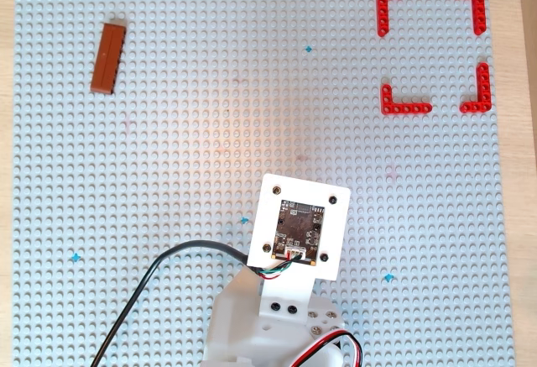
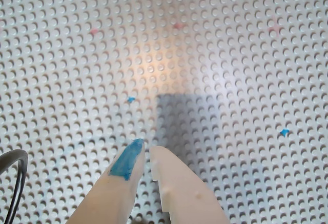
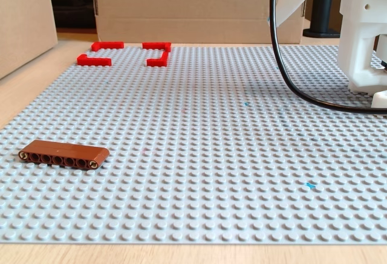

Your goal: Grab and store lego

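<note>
- Task barely begun: the long reddish-brown lego beam (image 1: 109, 56) lay untouched on the grey studded baseplate (image 1: 210, 115), at its upper-left corner in the overhead view.
- Four red L-shaped brackets (image 1: 432, 48) framed an empty square; storing remained.
- White two-finger gripper (image 2: 147, 149) nearly pressed together, holding nothing.
- Beam well apart from the fingers, absent from the wrist view.

Reddish-brown lego (image 1: 109, 56) — grey studded baseplate (image 1: 210, 115).
</note>
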